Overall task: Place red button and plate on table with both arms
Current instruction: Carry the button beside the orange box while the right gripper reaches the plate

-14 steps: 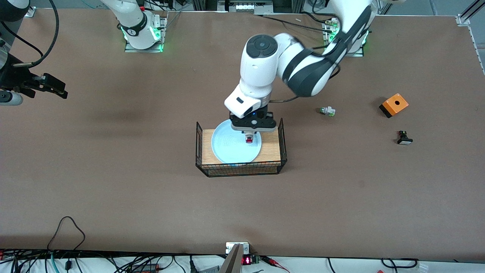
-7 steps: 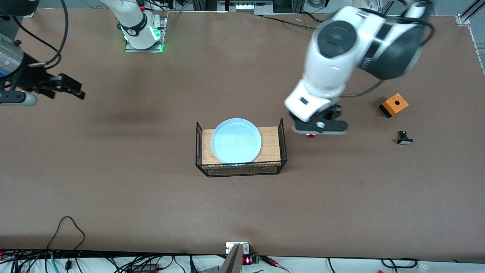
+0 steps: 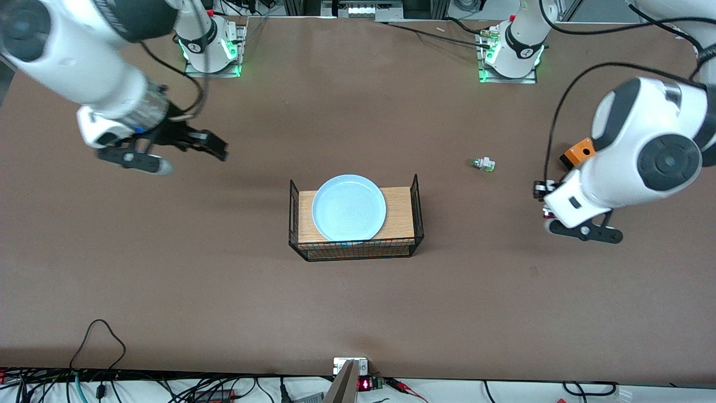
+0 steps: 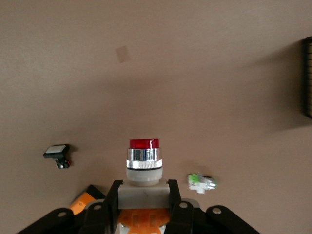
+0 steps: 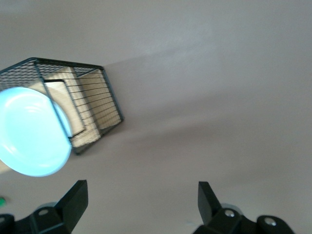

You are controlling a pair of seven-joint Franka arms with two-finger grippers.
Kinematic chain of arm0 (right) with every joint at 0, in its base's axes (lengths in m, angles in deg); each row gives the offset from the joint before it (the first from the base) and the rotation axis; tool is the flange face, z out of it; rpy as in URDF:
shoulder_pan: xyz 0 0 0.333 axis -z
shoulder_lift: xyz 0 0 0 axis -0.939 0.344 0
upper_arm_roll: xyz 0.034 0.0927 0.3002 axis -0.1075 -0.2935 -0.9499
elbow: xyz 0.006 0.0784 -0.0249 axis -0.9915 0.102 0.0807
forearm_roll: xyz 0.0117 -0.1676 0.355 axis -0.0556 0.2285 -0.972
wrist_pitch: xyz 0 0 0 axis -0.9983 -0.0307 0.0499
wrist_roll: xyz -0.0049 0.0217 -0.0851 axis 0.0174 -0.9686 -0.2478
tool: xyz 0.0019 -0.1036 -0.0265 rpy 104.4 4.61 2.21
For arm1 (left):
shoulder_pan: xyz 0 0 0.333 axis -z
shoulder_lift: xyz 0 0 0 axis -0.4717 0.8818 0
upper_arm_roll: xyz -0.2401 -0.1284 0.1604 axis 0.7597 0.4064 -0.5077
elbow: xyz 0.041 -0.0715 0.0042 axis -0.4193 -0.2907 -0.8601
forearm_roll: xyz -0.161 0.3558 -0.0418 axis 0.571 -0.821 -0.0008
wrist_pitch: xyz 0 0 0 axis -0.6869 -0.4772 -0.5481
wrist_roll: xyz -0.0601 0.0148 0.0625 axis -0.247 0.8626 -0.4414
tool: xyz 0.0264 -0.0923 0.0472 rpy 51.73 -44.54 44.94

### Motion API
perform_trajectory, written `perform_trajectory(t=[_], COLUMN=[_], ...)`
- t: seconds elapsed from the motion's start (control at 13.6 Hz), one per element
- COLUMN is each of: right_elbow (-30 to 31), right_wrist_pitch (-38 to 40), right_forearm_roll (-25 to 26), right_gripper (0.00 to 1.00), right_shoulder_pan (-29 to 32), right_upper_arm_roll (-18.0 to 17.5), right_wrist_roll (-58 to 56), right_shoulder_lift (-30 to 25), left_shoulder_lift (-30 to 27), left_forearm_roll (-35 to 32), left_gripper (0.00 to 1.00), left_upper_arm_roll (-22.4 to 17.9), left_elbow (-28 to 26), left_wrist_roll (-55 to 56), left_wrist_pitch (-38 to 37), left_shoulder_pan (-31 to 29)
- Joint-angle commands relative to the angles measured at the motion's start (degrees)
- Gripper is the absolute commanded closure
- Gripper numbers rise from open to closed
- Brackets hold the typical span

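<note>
Red button [image 4: 143, 163] clamped in left tool [image 4: 144, 195], above desk [image 3: 224, 302].
Right tool [image 5: 141, 197] spread apart, empty; plate [image 3: 349, 207] in tray [image 3: 400, 212].

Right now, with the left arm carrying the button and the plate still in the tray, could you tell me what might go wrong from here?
The left gripper pinches the red button only by its white body; it could slip or topple when set down.

The green-tipped part and the black switch lie on the table under that arm, so a careless placement might knock them.

The open right gripper must lift the plate from the wire-sided tray; the black wire walls could catch its fingers.
</note>
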Motion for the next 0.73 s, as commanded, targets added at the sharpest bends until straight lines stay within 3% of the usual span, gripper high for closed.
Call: perform_trajectory(t=[0.0, 0.29, 0.66], right_elbow=[-3.58, -6.05, -7.02], right_wrist_pitch=[-2.72, -7.47, -14.33], right_forearm_roll=[-0.53, -0.44, -0.09], right_gripper=[0.0, 0.0, 0.0], right_shoulder_pan=[-4.93, -10.12, -13.56], right_upper_arm_roll=[0.74, 0.74, 0.83], right_wrist_roll=[13.37, 28.06, 40.03], right_shoulder_lift=[4.29, 10.09, 17.12], left_shoulder_lift=[-1.08, 0.67, 7.97], left_forearm_roll=[0.45, -0.51, -6.49], left_gripper=[0.81, 0.81, 0.8], left_upper_arm_roll=[0.78, 0.34, 0.08], left_elbow=[-10.76, -23.95, -29.59], left_wrist_roll=[-6.56, -12.9, -13.35], left_wrist_pitch=[11.13, 32.83, 52.02], left_shoulder_pan=[-5.87, -10.55, -13.54])
